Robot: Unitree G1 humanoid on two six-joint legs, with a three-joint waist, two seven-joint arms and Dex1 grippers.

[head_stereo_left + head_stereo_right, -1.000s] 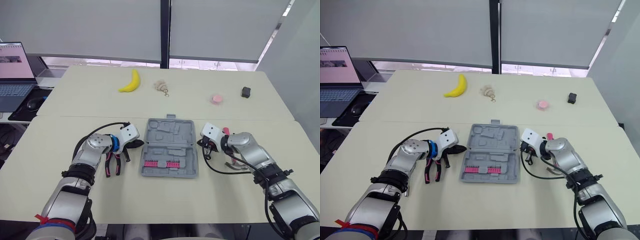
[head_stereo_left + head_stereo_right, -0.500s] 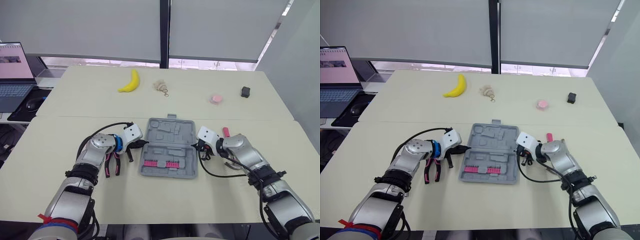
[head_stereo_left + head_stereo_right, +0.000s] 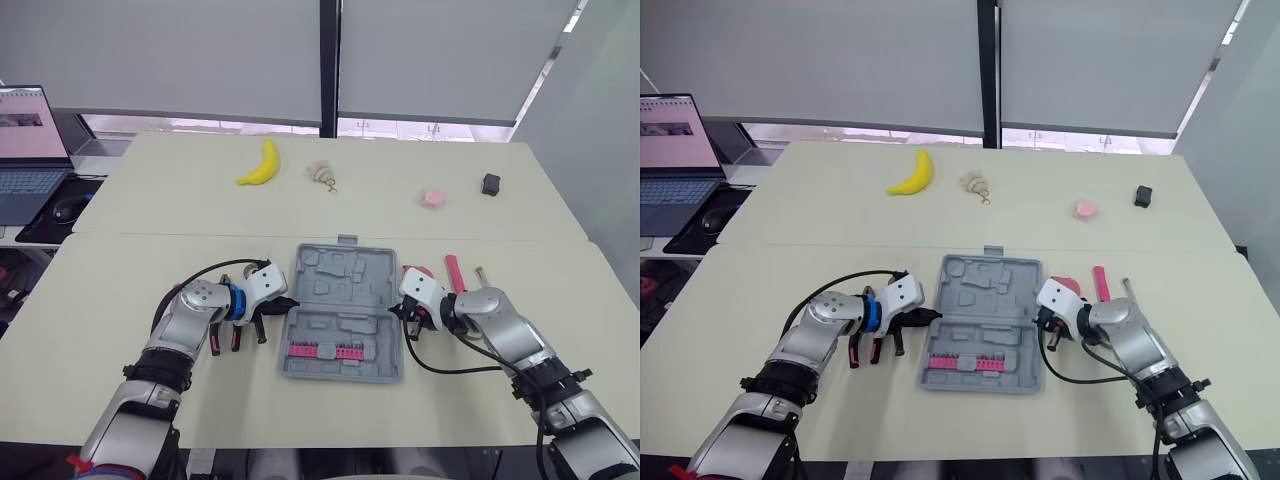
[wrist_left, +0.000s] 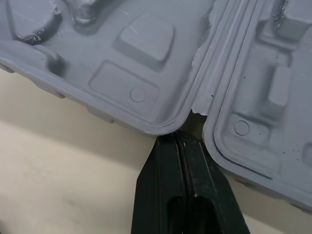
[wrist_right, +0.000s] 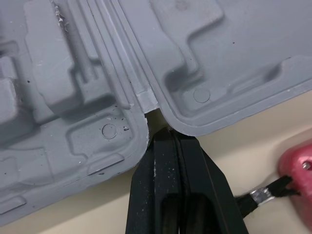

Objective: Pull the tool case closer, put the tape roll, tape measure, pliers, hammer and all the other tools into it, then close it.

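Case [image 3: 345, 285] between left tool [image 4: 178, 139], right tool [image 5: 169, 132].

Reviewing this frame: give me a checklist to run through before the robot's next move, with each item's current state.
1. Tool case open and lying flat on the table: ok.
2. Left gripper shut, tips at the hinge notch on the case's left edge: ok.
3. Right gripper shut, tips at the hinge notch on the opposite edge: ok.
4. Tools loaded: not ok. The pliers lie on the table beside the left gripper, and a pink-handled tool lies outside the case on the right.
5. Tape roll and tape measure located: cannot tell.
6. Case moulds free for tools: ok, apart from the pink bit row.
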